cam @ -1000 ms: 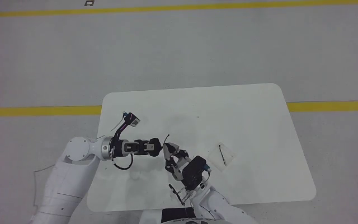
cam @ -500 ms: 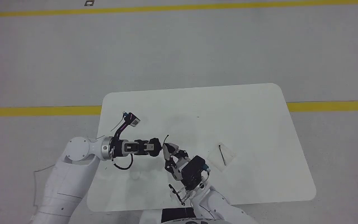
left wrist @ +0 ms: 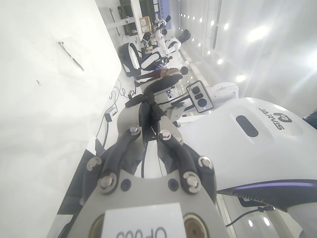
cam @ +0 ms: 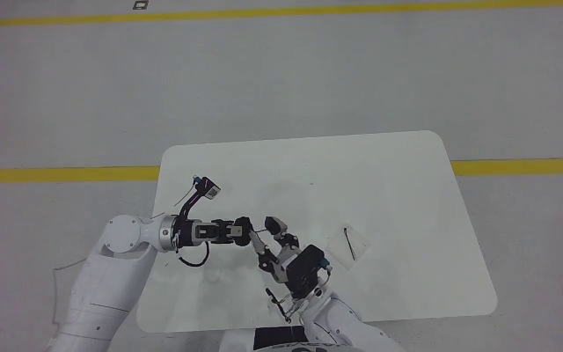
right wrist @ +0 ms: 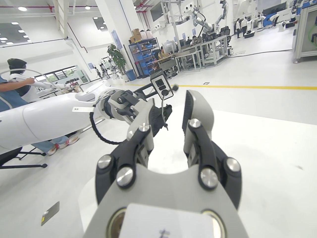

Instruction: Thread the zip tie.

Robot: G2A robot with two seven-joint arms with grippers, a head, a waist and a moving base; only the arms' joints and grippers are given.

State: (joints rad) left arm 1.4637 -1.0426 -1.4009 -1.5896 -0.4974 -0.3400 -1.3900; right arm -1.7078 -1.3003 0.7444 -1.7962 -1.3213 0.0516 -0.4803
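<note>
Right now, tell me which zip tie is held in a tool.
The zip tie clamped in the left tool, standing up from its tip. The other zip tie lies flat on the table, untouched.

The white worktop [cam: 396,176] has rounded corners. On its right part lies a small clear sheet [left wrist: 65,61] with thin black zip ties [cam: 350,244] on it. A tiny dark speck [left wrist: 38,82] lies near the sheet.
</note>
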